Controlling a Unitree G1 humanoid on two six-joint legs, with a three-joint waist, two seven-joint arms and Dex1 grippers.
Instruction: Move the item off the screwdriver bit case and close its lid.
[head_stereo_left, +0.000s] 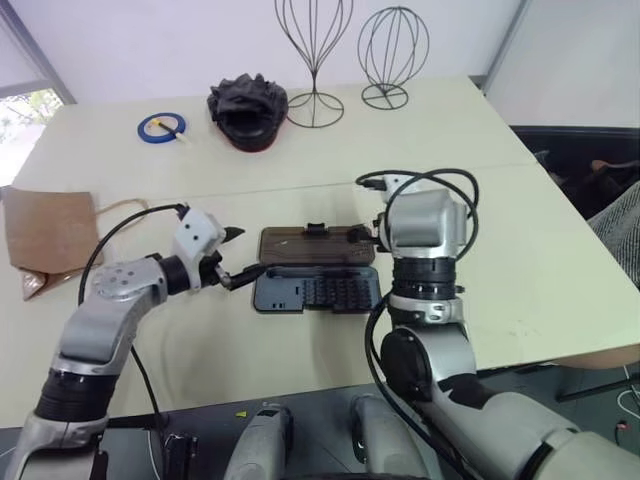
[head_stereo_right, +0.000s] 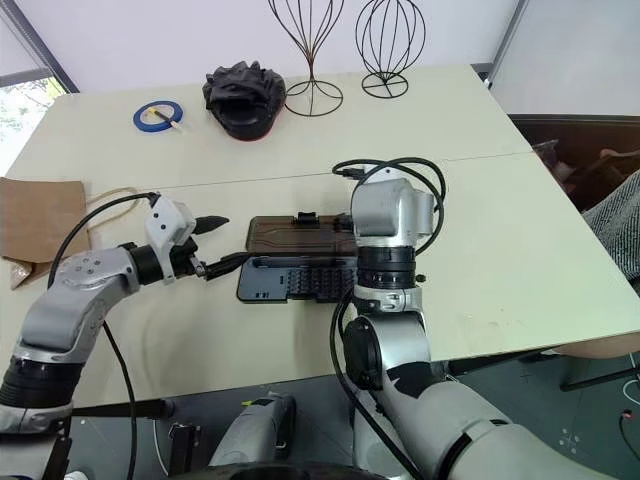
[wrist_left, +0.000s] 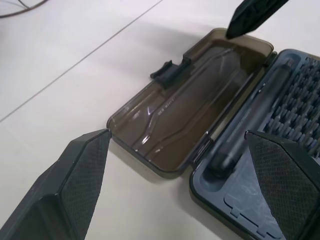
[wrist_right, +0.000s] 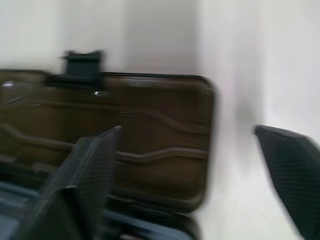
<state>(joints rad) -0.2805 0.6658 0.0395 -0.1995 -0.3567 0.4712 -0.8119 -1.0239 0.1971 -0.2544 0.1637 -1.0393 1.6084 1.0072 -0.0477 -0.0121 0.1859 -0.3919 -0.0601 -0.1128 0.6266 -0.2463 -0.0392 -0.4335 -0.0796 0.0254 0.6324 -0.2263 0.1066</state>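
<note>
The paper bag (head_stereo_left: 50, 232) lies flat at the table's (head_stereo_left: 560, 260) left edge, well apart from the case. The left gripper (head_stereo_left: 238, 255) gapes empty just beside the screwdriver bit case (head_stereo_left: 318, 291). The lid (head_stereo_left: 315, 246) lies open flat. The right gripper (wrist_right: 200, 160) spreads wide, empty, over the lid's right end.
</note>
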